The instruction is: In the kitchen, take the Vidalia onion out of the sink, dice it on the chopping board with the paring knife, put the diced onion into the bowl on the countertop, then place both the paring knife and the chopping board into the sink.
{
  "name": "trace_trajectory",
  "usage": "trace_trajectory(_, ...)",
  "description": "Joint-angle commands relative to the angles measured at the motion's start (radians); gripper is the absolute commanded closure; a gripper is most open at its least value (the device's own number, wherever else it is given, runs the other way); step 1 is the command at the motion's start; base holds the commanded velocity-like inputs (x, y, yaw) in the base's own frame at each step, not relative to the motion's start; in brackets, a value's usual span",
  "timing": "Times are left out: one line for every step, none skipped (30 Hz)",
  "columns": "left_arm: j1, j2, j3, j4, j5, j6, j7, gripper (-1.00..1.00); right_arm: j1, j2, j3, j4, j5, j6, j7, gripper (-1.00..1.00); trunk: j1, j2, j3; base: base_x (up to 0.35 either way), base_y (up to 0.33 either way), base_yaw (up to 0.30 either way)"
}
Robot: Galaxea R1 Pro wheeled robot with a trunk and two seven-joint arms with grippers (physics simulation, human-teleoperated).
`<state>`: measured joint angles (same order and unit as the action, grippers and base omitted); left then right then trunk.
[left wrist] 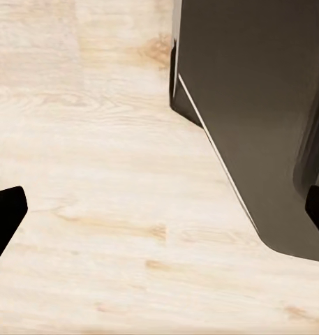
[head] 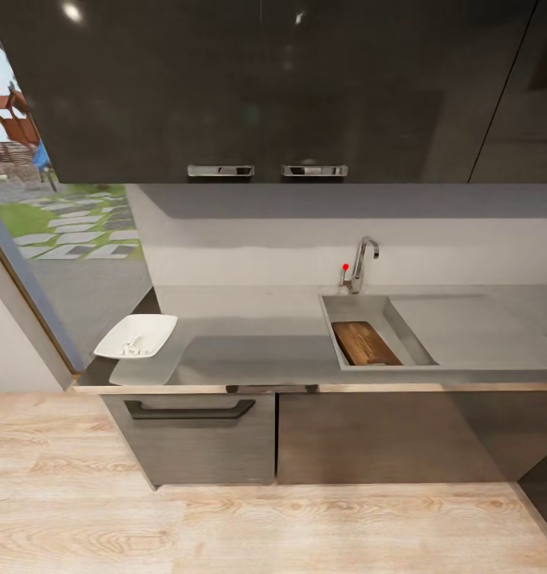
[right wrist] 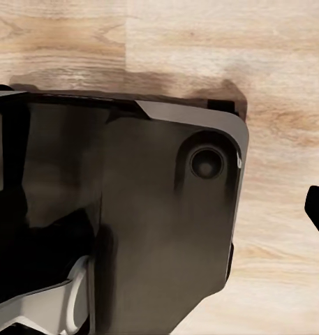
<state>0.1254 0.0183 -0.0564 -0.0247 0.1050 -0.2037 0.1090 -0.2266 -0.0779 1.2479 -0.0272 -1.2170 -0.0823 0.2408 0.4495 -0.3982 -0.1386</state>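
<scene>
The white bowl [head: 137,336] sits at the left end of the grey countertop [head: 249,343] and holds tiny pale bits of diced Vidalia onion [head: 134,346]. The brown chopping board [head: 365,344] lies inside the steel sink [head: 407,323], tilted toward the front of the basin. The paring knife is out of view. My left gripper [left wrist: 159,216] is open over the wooden floor, with nothing between its black fingertips [left wrist: 5,213]. My right gripper [right wrist: 159,209] hangs open and empty over my own dark base; one fingertip [right wrist: 317,208] shows.
A curved chrome tap [head: 363,261] with a red knob stands behind the sink, and the drainboard [head: 473,327] stretches right of it. Dark wall cabinets [head: 265,88] hang above. A lower cabinet with a bar handle [head: 190,410] faces me across pale wooden floor [head: 273,526]. A window is at left.
</scene>
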Motion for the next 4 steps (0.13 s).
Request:
trace_trajectory(0.000,0.000,-0.007,-0.002,0.010,-0.002,0.001,-1.00,0.000,0.000,0.008,0.000,-0.010,-0.002,0.003,-1.00,0.001,-0.002,-0.002,0.000,0.000,0.000)
trace_trajectory(0.000,0.000,-0.007,-0.002,0.010,-0.001,0.001,-1.00,0.000,0.000,0.008,0.000,-0.010,-0.002,0.003,-1.00,0.001,-0.002,-0.002,0.000,0.000,0.000)
trace_trajectory(0.000,0.000,-0.008,-0.001,0.010,-0.001,0.001,-1.00,0.000,0.000,0.008,0.000,-0.010,-0.002,0.003,-1.00,0.001,-0.002,-0.002,0.000,0.000,0.000)
trace_trajectory(0.000,0.000,-0.008,-0.001,0.010,-0.001,0.001,-1.00,0.000,0.000,0.008,0.000,-0.010,-0.002,0.003,-1.00,0.001,-0.002,-0.002,0.000,0.000,0.000)
